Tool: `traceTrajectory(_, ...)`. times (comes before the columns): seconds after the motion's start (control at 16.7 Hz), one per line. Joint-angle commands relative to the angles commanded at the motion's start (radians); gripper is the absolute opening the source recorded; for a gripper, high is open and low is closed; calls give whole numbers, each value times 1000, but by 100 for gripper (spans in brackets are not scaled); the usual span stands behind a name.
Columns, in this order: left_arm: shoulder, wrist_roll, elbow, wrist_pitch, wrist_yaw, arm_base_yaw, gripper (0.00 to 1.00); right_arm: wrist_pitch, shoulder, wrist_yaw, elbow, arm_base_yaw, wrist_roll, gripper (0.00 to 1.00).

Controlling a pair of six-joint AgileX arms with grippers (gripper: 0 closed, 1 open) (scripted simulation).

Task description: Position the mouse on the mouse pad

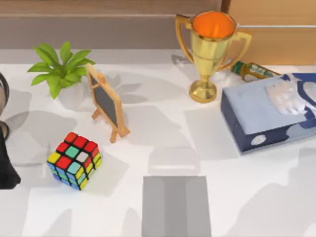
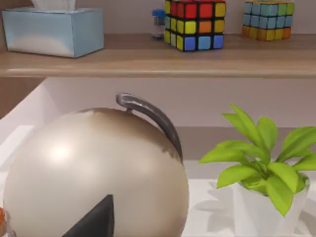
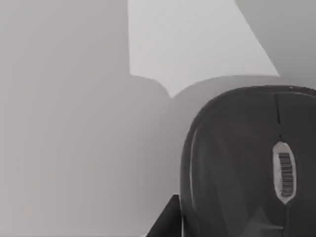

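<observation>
A home or office desk setting: a white bench (image 1: 163, 143) holding a gold trophy (image 1: 211, 49), potted plant (image 1: 60, 66), small chalkboard (image 1: 105, 101), tissue box (image 1: 269, 116), below a wooden shelf (image 2: 158, 61).

The left arm (image 1: 6, 163) stood at the left edge of the top view as a dark shape low over the tabletop, parked there; whether its jaws were parted could not be told. In the left wrist view a dark wedge of that arm's own gripper (image 2: 94, 219) rose from the lower edge; in the right wrist view a dark corner of the right gripper (image 3: 165, 219) showed likewise, its jaws' spread unclear.
</observation>
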Motion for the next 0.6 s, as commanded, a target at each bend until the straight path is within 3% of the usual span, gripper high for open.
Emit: traceTrajectory(0.6, 0, 0, 0, 0, 0, 0, 100, -341, -129, -12, 165, 65, -47, 0)
